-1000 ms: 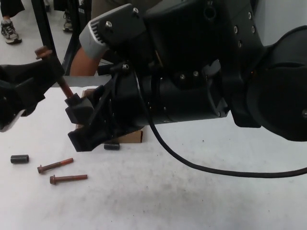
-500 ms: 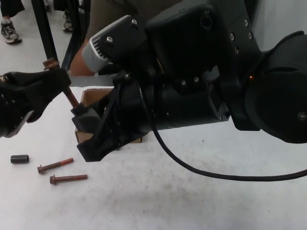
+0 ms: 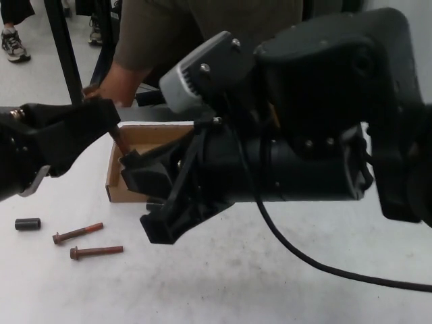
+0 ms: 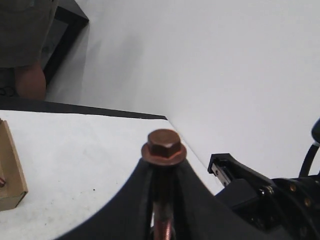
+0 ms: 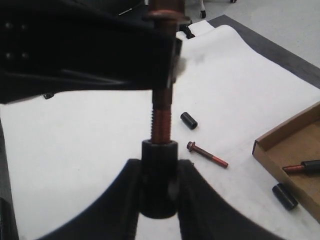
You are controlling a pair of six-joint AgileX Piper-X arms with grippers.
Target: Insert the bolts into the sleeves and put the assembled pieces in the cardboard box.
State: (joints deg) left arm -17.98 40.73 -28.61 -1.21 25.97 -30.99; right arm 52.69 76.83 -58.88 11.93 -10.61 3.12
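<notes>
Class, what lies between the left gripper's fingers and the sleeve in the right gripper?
A bare threaded stretch of the bolt, reaching into the sleeve, as the right wrist view shows.

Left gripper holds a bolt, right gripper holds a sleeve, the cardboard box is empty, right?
Not empty: the right wrist view shows an assembled piece in the cardboard box. The left gripper does hold a bolt, the right gripper a sleeve.

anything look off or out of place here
Nothing looks damaged or spilled. The bolt in the left end effector lines up straight with the sleeve in the right end effector. One stray: a spare sleeve lying on the bench just outside the cardboard box, not in it.
</notes>
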